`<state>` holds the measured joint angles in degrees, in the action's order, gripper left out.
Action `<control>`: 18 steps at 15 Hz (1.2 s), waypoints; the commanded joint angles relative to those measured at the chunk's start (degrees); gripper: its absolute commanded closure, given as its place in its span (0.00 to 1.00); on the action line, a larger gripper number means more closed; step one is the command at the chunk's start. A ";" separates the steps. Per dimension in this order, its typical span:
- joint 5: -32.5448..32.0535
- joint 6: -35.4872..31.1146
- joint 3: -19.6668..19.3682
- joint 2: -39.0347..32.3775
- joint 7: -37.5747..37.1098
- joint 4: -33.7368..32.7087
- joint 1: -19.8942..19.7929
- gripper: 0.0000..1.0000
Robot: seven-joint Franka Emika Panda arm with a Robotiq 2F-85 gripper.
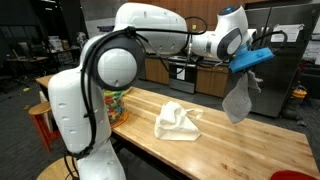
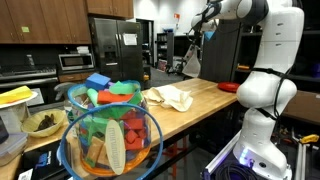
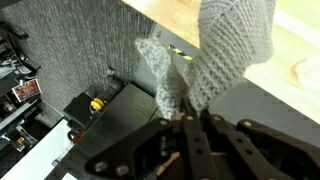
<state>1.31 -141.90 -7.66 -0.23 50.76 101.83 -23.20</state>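
Grey cloth [image 1: 237,98] hangs limp from my end effector [image 3: 190,120], which is clenched on its top corner, well above the table [image 1: 262,150]. The pinch looks thin to me, so I should move slowly, avoid swing, and hold its tail clear of the table.
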 commanded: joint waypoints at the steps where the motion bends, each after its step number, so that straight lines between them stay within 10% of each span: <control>1: 0.65 -4.28 -6.63 8.24 5.19 13.34 0.79 0.99; 8: -3.95 -5.92 -16.01 13.84 7.70 22.19 0.64 0.99; 18: -4.97 -8.71 -8.75 20.05 10.20 22.60 14.99 0.99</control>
<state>-4.36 -148.61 -17.39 17.71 58.14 123.89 -12.74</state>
